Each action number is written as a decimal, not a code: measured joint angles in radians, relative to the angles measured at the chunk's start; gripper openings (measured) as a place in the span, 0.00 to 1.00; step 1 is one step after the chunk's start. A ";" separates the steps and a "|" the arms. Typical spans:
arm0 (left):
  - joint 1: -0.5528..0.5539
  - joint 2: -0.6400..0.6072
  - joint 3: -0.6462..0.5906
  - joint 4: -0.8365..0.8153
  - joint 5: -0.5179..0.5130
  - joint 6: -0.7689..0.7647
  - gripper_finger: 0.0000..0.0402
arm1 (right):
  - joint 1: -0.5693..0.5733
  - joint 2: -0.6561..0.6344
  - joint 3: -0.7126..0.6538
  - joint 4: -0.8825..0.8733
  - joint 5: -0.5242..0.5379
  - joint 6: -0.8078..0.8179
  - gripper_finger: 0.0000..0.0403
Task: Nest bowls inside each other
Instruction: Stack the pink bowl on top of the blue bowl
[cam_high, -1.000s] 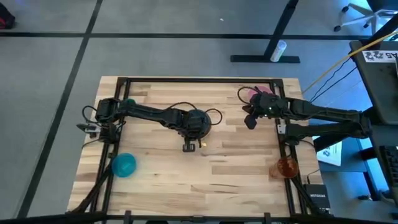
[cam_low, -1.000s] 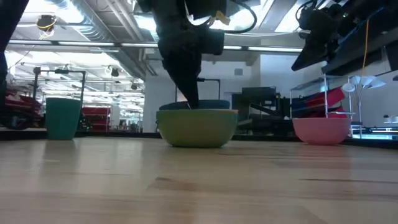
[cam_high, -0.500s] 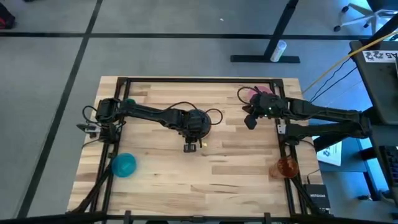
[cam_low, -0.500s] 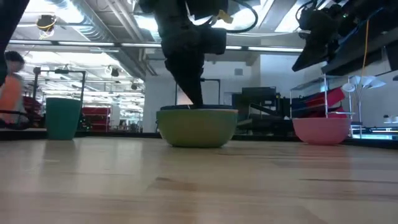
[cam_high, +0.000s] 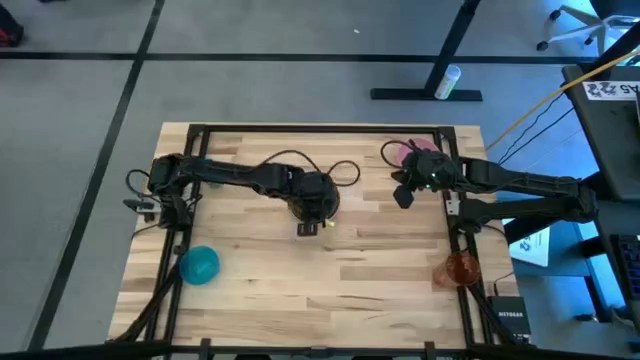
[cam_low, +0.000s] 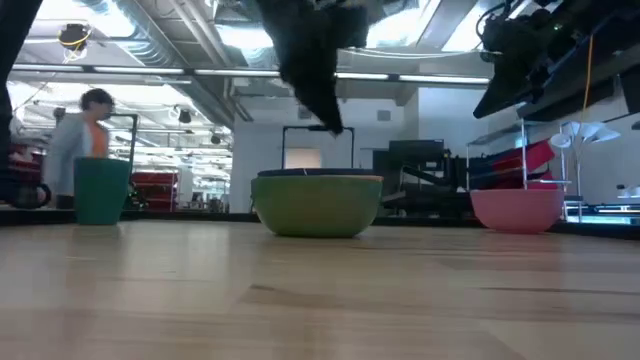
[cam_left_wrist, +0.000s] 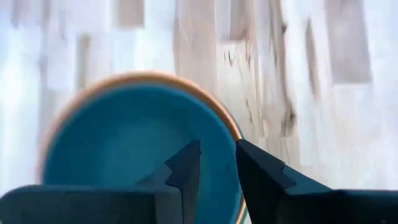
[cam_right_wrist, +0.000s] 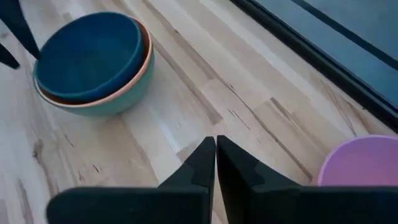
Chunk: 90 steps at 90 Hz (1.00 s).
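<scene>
I see the dark blue bowl (cam_right_wrist: 87, 56) nested in the stack; the pink bowl (cam_right_wrist: 360, 163) remains; the left gripper (cam_left_wrist: 217, 163) is slightly apart, empty.

Both arms are showing matte black housings. Left arm (cam_high: 240, 178) is carrying looping black cables near its round wrist. Right arm (cam_high: 520, 185) is showing jointed black segments. Fingers (cam_left_wrist: 258, 174) are presenting dark, wedge-shaped, tapered tips.

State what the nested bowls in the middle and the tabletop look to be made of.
Nested bowls: probably plastic, with flat uniform colour, thin smooth rims and a soft matte sheen; the dark blue bowl sits inside the outer one. Tabletop: light wood, apparently butcher-block, showing joined strips with grain and knots.
</scene>
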<state>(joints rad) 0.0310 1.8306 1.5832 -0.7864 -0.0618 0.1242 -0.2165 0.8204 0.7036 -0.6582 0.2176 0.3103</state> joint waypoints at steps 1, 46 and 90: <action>0.002 -0.003 0.005 -0.006 0.000 0.006 0.21 | 0.000 0.000 0.000 -0.002 0.000 0.000 0.00; 0.122 -0.189 -0.046 -0.112 0.040 0.091 0.00 | 0.000 -0.111 -0.001 -0.091 0.086 0.025 0.00; 0.205 -0.510 -0.515 0.495 0.308 0.113 0.00 | 0.000 -0.507 -0.230 0.150 0.049 0.072 0.00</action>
<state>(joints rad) 0.2360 1.3202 1.0681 -0.2909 0.2461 0.2371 -0.2165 0.3136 0.4739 -0.5081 0.2664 0.3819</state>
